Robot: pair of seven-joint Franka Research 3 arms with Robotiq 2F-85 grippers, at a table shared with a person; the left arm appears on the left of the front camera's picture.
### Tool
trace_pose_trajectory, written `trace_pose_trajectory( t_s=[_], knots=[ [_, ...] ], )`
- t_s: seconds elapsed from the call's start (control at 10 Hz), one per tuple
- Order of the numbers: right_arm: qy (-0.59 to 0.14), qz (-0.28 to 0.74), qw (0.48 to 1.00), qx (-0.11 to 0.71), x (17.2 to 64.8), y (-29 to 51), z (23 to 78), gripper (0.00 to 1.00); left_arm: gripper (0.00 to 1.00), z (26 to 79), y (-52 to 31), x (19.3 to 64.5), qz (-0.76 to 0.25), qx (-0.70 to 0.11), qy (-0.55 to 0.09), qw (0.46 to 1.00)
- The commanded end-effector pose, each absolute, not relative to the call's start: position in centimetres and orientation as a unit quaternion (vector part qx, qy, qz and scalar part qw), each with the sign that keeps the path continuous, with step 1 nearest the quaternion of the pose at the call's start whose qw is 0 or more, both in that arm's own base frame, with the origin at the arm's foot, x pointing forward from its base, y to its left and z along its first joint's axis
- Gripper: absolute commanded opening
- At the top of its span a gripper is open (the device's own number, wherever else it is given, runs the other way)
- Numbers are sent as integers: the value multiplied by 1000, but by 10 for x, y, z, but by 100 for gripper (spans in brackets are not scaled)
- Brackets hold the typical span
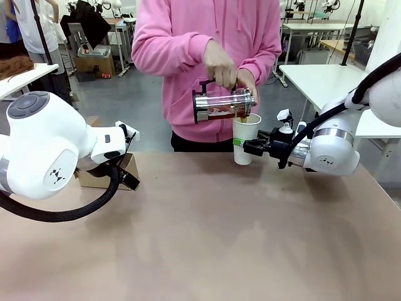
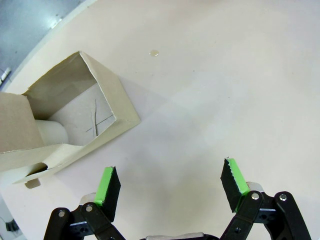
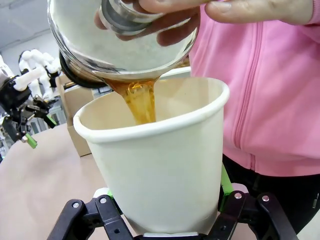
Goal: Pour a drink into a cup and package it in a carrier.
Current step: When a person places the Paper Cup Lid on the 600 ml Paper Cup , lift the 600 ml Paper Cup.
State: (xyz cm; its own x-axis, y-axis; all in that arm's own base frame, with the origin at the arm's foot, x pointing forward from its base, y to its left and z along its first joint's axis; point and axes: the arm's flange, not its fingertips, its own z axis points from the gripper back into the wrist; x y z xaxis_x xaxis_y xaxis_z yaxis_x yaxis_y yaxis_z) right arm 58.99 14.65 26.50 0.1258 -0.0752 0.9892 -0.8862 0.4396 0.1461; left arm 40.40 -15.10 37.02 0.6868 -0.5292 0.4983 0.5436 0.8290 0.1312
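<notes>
Pouring step under way. Person's hand tilts round clear glass carafe with black handle. Amber-brown drink streams into tall white paper cup, clamped by right gripper near far edge of tan table. Left gripper hangs open and empty near brown cardboard carrier. Likely next: hold cup steady, then carry it level across bare tabletop to carrier.

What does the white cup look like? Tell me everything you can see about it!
The cup is plain white paper, tall and wider at the top, with a rolled rim and no lid. It is upright at the far edge of the table. The right gripper clamps its lower part between green pads. A person tilts a glass carafe over it, and the brown drink streams inside.
</notes>
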Motion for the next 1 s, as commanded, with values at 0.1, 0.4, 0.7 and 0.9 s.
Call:
trace_pose_trajectory(
  t_s=[0.1, 0.4, 0.7, 0.9],
  knots=[
    [-577, 326, 622, 417, 590, 148, 266, 80, 100, 371, -151, 404, -292, -14, -267, 918],
    [-577, 326, 622, 417, 590, 148, 266, 80, 100, 371, -151, 404, -292, -14, -267, 918],
    [-577, 326, 622, 417, 590, 148, 266, 80, 100, 371, -151, 404, -292, -14, -267, 918],
    [-577, 326, 622, 417, 590, 148, 266, 80, 100, 371, -151, 404, -292, -14, -267, 918]
  ],
)
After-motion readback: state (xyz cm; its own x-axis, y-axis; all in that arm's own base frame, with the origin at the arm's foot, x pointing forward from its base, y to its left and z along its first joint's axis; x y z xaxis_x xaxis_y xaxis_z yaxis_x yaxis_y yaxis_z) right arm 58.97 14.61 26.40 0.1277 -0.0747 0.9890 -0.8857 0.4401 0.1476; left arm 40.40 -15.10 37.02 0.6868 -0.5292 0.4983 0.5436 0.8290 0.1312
